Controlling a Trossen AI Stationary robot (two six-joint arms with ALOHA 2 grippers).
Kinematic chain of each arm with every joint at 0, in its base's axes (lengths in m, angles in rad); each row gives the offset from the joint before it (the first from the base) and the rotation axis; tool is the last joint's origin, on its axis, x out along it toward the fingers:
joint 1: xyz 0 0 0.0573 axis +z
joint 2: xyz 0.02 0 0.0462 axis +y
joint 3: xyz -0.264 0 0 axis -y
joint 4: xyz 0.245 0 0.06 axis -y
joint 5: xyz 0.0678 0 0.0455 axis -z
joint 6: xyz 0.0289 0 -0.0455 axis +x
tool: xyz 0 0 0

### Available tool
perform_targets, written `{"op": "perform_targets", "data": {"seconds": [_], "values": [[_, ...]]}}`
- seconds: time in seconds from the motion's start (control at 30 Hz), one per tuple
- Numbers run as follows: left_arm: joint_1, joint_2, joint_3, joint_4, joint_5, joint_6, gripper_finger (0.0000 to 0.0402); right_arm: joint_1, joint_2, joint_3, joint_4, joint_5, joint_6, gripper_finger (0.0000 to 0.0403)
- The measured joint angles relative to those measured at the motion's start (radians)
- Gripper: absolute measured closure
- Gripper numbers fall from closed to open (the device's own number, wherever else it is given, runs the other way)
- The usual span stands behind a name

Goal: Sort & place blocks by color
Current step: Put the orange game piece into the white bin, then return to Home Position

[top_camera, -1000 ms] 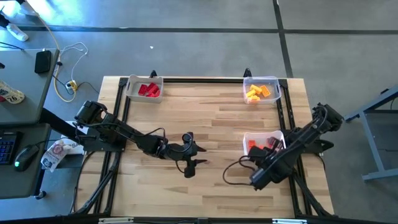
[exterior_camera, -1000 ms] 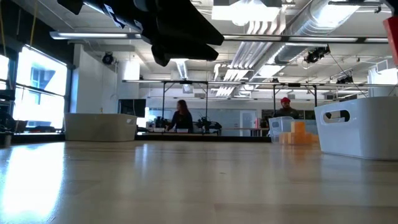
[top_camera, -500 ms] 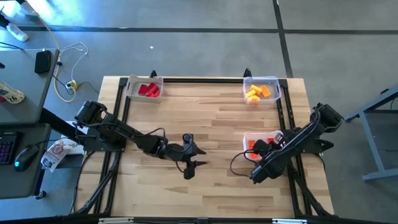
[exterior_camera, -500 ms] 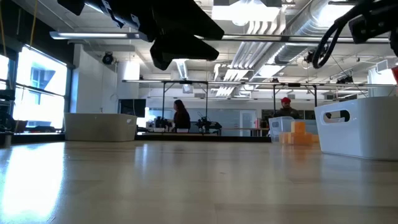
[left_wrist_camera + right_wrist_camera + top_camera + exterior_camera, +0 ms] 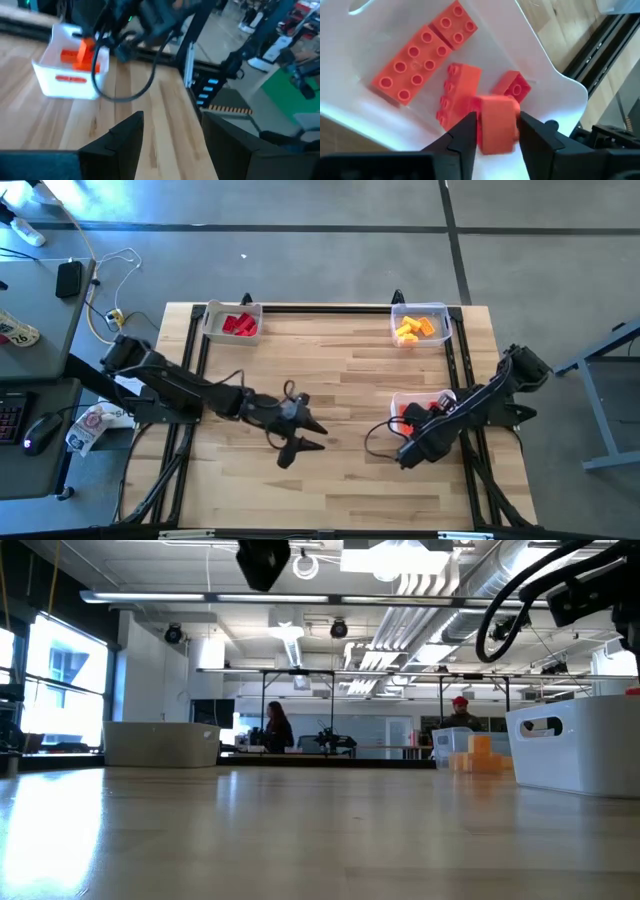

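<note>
Three bins hold the blocks. Red blocks (image 5: 238, 324) lie in the far-left bin, yellow-orange blocks (image 5: 414, 329) in the far-right bin, and orange blocks (image 5: 422, 57) in the white bin (image 5: 432, 397) at the table's right side. My right gripper (image 5: 495, 121) hangs over that white bin, opening around one orange block (image 5: 496, 127); in the high view it (image 5: 408, 420) is at the bin's near-left corner. My left gripper (image 5: 312, 437) is open over the middle of the table and holds nothing; its fingers (image 5: 125, 135) point toward the white bin (image 5: 70, 82). My right gripper is letting go of one orange block (image 5: 490, 131), its two fingers by opposite side faces. The block is lifted clear above the orange blocks lying in the white bin. How far back between the fingers it reaches cannot be seen.
Black rails (image 5: 195, 360) run along the table's left, far and right sides. Cables loop off both arms near the table's middle (image 5: 375, 448). In the low view the white bin (image 5: 575, 745) stands at right, with people in the room behind.
My right gripper, carrying the orange block, has moved over the white bin and come down a little toward it. My left arm has risen, leaving most of the low view, and its gripper has turned toward the table's right.
</note>
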Motion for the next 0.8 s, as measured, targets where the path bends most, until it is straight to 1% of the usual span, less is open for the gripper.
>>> {"op": "perform_targets", "data": {"seconds": [0.17,0.27,0.37,0.63,0.8], "values": [[-0.014,-0.076,0.001,-0.043,-0.009,0.040,0.0211,-0.017,0.000,0.000,0.000,0.000,-0.035,0.0240],[-0.028,-0.114,-0.001,-0.098,-0.036,0.043,0.0211,-0.023,0.000,0.000,0.000,0.006,-0.035,0.0216],[-0.045,-0.141,-0.001,-0.157,-0.072,0.061,0.0211,-0.024,0.000,0.000,-0.002,0.014,-0.021,0.0202],[-0.079,-0.175,0.000,-0.236,-0.152,0.063,0.0211,-0.023,0.000,0.043,-0.050,0.029,-0.004,0.0199],[-0.083,-0.178,0.000,-0.247,-0.161,0.059,0.0211,-0.023,0.000,0.092,-0.064,0.030,-0.007,0.0199]]}}
